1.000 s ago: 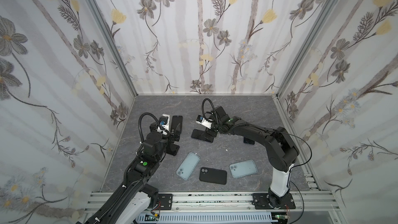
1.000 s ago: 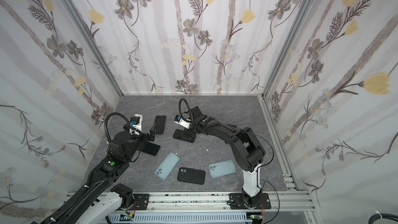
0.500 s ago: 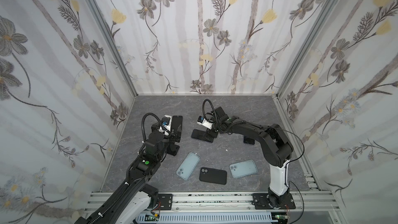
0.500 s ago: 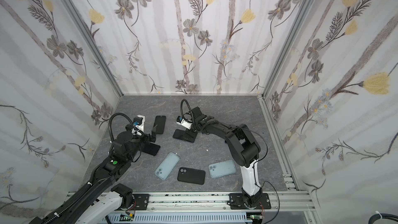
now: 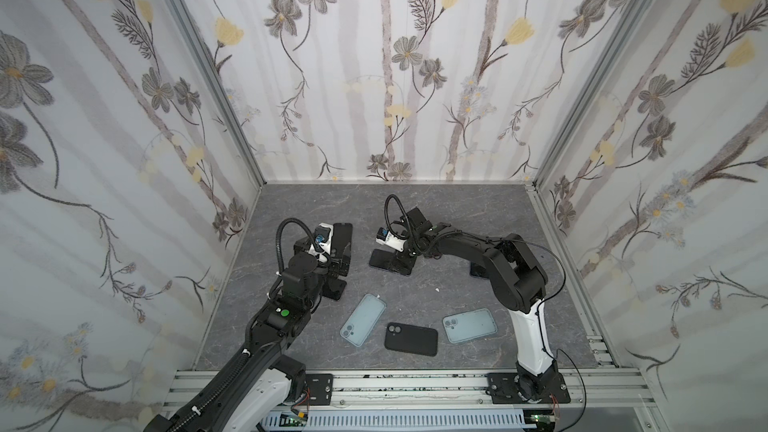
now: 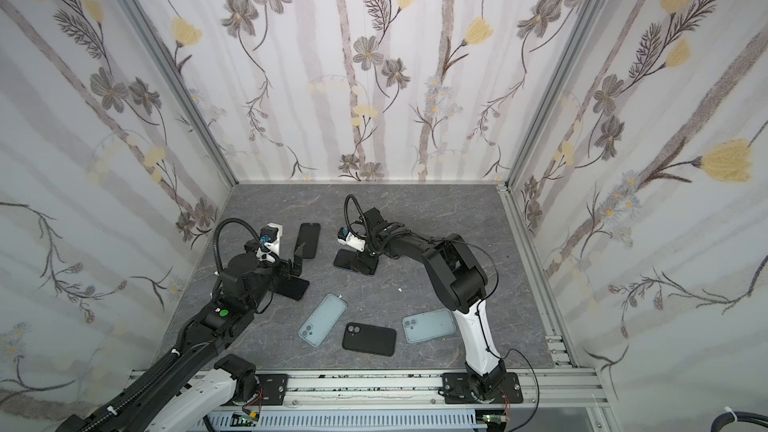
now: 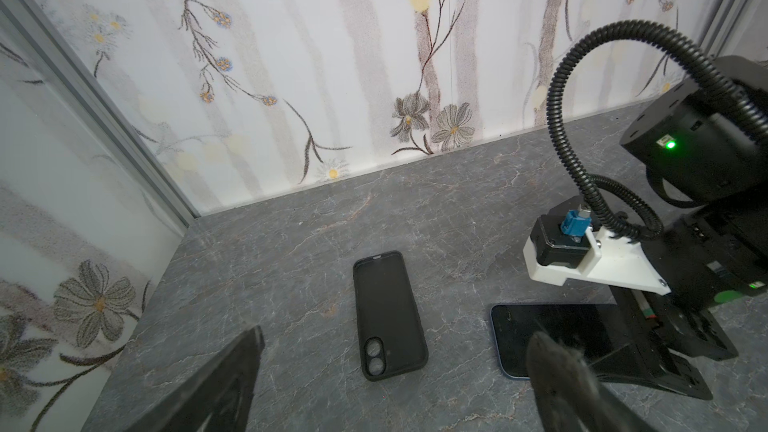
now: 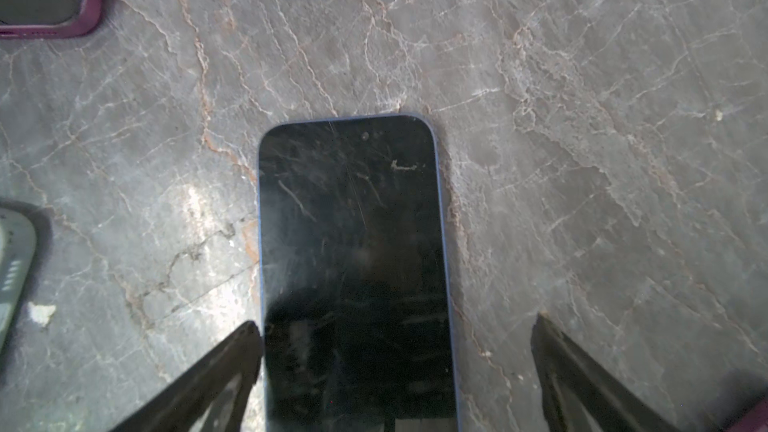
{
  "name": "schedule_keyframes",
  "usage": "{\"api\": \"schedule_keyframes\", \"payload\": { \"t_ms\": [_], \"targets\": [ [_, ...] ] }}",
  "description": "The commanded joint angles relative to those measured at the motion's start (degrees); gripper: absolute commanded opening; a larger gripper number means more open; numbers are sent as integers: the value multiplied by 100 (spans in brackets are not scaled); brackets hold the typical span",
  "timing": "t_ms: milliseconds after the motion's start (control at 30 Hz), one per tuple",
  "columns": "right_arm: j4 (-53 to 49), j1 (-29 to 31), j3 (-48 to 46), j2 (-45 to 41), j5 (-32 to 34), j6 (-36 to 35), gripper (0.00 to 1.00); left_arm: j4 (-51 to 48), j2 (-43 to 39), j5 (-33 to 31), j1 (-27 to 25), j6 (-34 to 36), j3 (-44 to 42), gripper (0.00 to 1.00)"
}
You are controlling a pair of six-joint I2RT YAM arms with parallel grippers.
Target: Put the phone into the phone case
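Starting left of the blue-edged phone (image 5: 380, 260): got the left tool (image 7: 397, 334) hovering high, fingers spread wide, gripping nothing. Right under that arm, another dark handset (image 6: 298, 288) lying flat on the grey marble-look worktop (image 5: 457, 209). A touch closer to the phone, spotted the empty black phone case (image 7: 388, 313), open side up, camera cutout showing, apart from the phone with bare worktop between. Looks lined up between the left tool's fingers in the left wrist view, but not touched.

Then the phone itself: flat, screen up, scuffed glass, not in any case. Sitting under the right tool (image 8: 397, 322), fingers wide apart and straddling one end of it. One fingertip right at the phone's long edge, can't tell if touching; the other well off the opposite edge. Definitely not clamped.

In front of the phone, toward the camera: a pale blue case (image 5: 363, 320) lying at an angle, then a black case (image 5: 410, 339) with its open side up, then a second pale blue case (image 5: 469, 325) further right. Right of the phone, tucked behind the right arm, a dark object (image 5: 478, 271), mostly hidden.
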Motion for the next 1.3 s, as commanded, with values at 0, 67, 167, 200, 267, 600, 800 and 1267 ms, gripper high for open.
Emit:
{"api": "schedule_keyframes", "payload": {
  "t_ms": [0,67,167,200,267,600,800,1267],
  "targets": [
    [-254,-3,156,98,-132,-8,100,179,-3,-68,4,106,-2,100],
    [-292,-1,211,133,-133,-39,100,171,-23,-90,9,129,-20,100],
    [-351,-3,292,169,-135,-117,100,162,-39,-117,4,145,-17,100],
    [-384,0,319,194,-133,-147,100,160,-47,-119,8,143,-22,100],
    [-482,-1,427,247,-128,-207,100,142,-65,-119,8,151,-26,100],
    [-997,14,779,515,-171,-255,95,101,-154,-161,6,195,-24,100],
    [-1163,83,779,487,-200,-259,96,99,-179,-128,4,180,-21,100],
    [-1414,225,787,480,588,-305,82,70,-266,-101,9,173,-29,100]
  ]
}}
